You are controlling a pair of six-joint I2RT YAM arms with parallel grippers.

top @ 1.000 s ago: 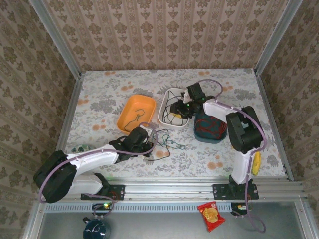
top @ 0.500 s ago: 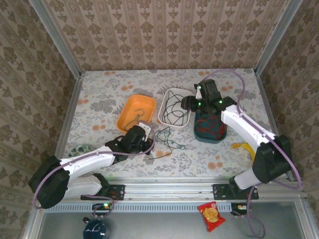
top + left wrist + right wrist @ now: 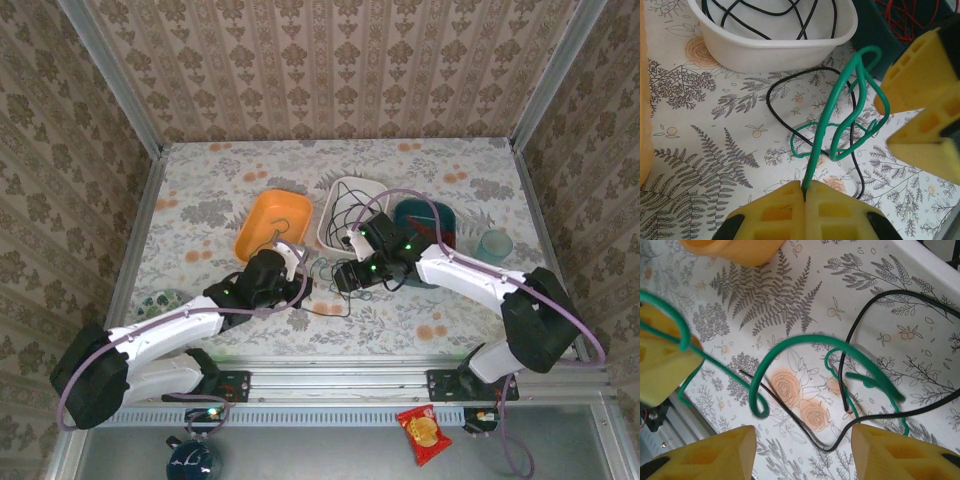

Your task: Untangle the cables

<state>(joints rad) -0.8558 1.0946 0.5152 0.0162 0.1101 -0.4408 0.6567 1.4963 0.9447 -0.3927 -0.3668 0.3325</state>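
Cable (image 3: 827,131), green, loops up from left fingers (image 3: 775,216) toward white tub (image 3: 775,50).

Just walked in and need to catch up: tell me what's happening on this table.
Two robot arms are untangling cables. The left pincer is shut on the green cable. The right pincer hovers open above the green loops, which are tangled with a loose black cable on the table. More black cable sits in the white tray, and a red cable in the teal tray. Green and black are not yet apart.
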